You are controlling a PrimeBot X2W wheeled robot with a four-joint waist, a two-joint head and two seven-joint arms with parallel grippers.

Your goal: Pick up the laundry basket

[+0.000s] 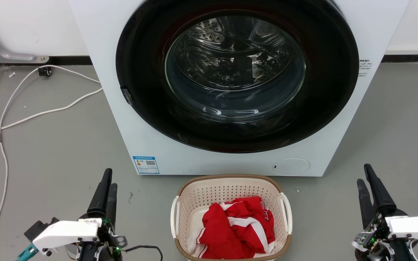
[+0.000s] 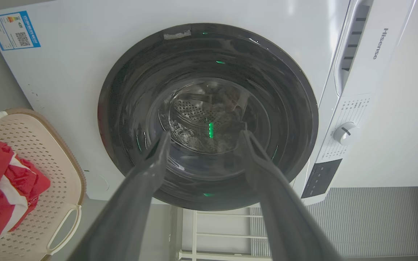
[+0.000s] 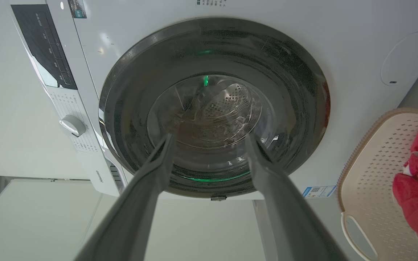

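Note:
The laundry basket point(image 1: 227, 188) stands on the grey floor just in front of the washer, cream and perforated with a brown rim and white side handles. A red and white garment point(image 1: 236, 226) lies inside it. My left gripper point(image 1: 108, 178) is raised to the basket's left, well apart from it, fingers open and empty. My right gripper point(image 1: 365, 174) is raised to the basket's right, also open and empty. The basket point(image 2: 42, 159) sits at the left edge of the left wrist view, and the basket point(image 3: 372, 170) sits at the right edge of the right wrist view.
A white front-loading washer point(image 1: 158, 145) with a dark round door point(image 1: 236, 76) fills the background directly behind the basket. White cables point(image 1: 31, 116) run across the floor at the left. Bare floor lies on both sides of the basket.

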